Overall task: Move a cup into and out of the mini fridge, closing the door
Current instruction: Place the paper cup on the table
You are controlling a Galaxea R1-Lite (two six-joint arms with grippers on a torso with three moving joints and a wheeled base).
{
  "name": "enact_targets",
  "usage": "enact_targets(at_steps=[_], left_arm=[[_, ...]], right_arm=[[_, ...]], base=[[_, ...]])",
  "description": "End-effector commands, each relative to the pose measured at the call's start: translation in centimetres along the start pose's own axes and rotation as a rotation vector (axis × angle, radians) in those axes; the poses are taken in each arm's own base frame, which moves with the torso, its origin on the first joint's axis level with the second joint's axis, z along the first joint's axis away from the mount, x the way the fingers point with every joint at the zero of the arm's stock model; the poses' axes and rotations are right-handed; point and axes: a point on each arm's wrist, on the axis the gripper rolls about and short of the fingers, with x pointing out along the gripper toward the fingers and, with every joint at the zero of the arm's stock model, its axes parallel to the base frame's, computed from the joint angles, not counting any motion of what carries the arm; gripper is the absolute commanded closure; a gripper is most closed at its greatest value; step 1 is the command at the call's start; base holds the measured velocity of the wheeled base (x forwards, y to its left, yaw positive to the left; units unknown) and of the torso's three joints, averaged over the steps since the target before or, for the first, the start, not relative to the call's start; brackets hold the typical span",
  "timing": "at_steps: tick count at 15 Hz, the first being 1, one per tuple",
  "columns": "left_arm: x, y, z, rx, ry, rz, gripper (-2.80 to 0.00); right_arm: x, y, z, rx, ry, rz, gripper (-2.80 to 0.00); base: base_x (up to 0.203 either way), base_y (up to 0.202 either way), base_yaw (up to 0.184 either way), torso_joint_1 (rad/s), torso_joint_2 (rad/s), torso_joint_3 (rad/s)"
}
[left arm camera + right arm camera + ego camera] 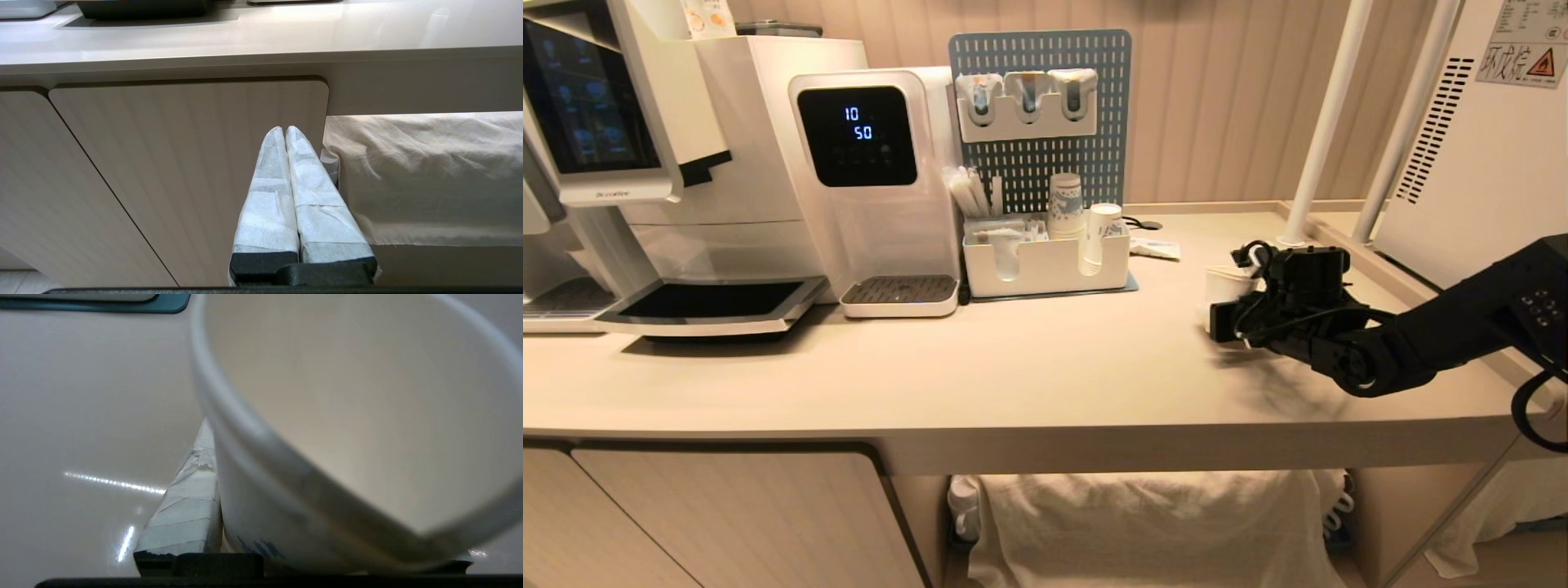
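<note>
Right pincer (1217, 314) around one cup (1227, 286)

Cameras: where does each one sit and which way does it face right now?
Head view: high, looking down at the counter; the right arm reaches in with the right gripper at the cup.
Left wrist view: above counter height, facing a cabinet door; left gripper shut.
Right wrist view: behind the gripper, the cup's mouth filling it.
Shared: cup and counter in head and right wrist views.

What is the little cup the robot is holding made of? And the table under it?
The cup looks like paper: thin white wall, rolled rim, matte inside, blue print outside. The counter looks like smooth beige laminate or coated wood, since it shows shiny light streaks; which one is unclear.
</note>
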Motion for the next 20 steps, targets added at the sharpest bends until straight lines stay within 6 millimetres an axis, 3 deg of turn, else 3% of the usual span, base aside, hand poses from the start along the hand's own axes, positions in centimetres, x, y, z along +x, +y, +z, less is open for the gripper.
enact_targets(at_steps=[1,4,7,11,14,15,20], left_arm=[[0.0,0.0,0.0,0.000,0.001,0.000,0.00],[0.0,0.0,0.0,0.000,0.001,0.000,0.00],[0.0,0.0,0.0,0.000,0.001,0.000,0.00],[0.0,0.0,0.0,0.000,0.001,0.000,0.00],[0.0,0.0,0.0,0.000,0.001,0.000,0.00],[0.0,0.0,0.0,0.000,0.001,0.000,0.00],[0.0,0.0,0.0,0.000,0.001,0.000,0.00]], right_arm=[[-0.2,0.1,-0.9,-0.001,0.031,0.002,-2.80],[-0.8,0.1,-1.0,-0.007,0.045,0.011,-2.80],[-2.4,0.1,0.4,-0.017,0.020,0.014,-2.80],[-8.0,-0.2,3.2,-0.017,-0.035,0.065,-2.80],[-12.4,-0.3,2.7,-0.015,0.024,0.075,-2.80],[-14.1,-0.3,3.2,-0.014,0.003,0.080,0.00],[-24.0,-0.6,5.9,-0.013,-0.035,0.072,0.00]], base=[[0.000,0.000,0.000,0.000,0.00,0.000],[0.000,0.000,0.000,0.000,0.00,0.000],[0.000,0.000,0.000,0.000,0.00,0.000],[0.000,0.000,0.000,0.000,0.00,0.000],[0.000,0.000,0.000,0.000,0.00,0.000],[0.000,0.000,0.000,0.000,0.00,0.000],[0.000,0.000,0.000,0.000,0.00,0.000]])
